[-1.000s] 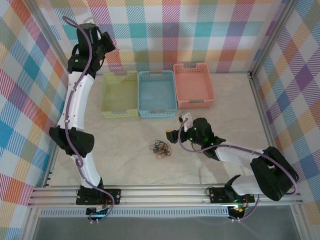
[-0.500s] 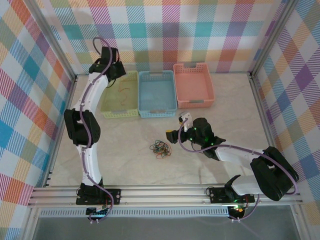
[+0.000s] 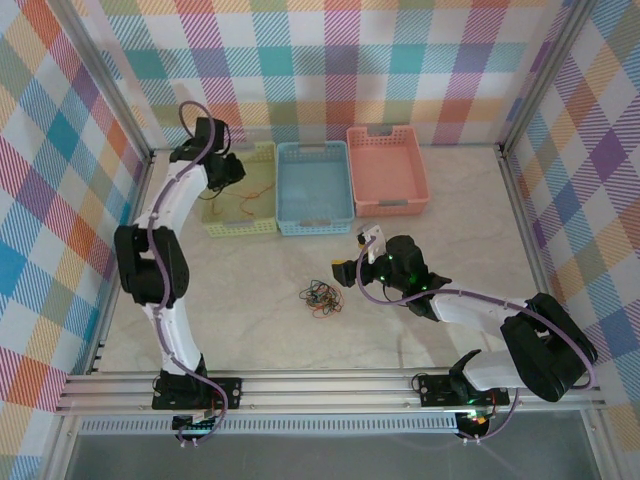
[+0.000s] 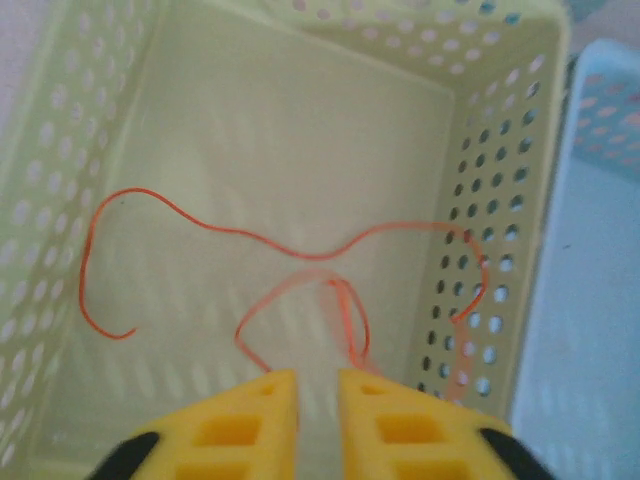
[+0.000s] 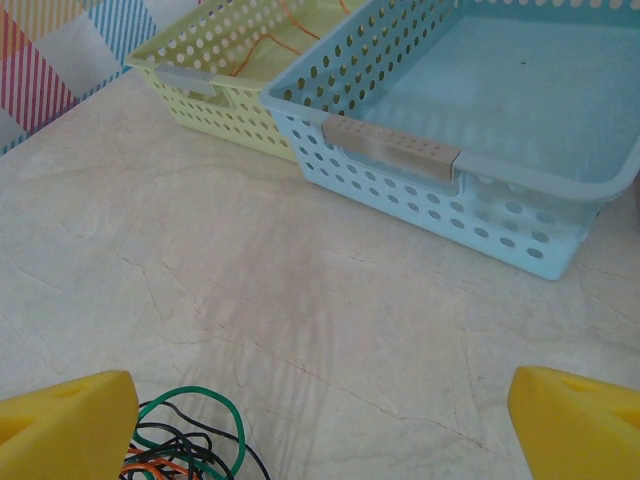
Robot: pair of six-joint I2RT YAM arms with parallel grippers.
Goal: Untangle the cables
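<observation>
Left gripper (image 4: 318,375) hangs over the yellow-green basket (image 3: 240,228) at the far left of the row, its yellow fingers parted by a narrow slit with the basket floor showing through. One orange cable (image 4: 230,232) sprawls across that floor in loose curves, one end climbing the perforated right wall. A blurred loop of it sits just ahead of the fingertips, and I cannot tell whether it touches them. Next along stand the blue basket (image 3: 315,226) and the pink basket (image 3: 388,208), side by side. Nearer, on the pale marbled tabletop (image 3: 230,320), lies the tangled bundle (image 3: 320,298) of orange, black and green cables. Just right of it the right gripper (image 5: 320,430) hovers low, jaws spread wide and holding nothing. Pastel plaid walls (image 3: 400,60) close in three sides.
</observation>
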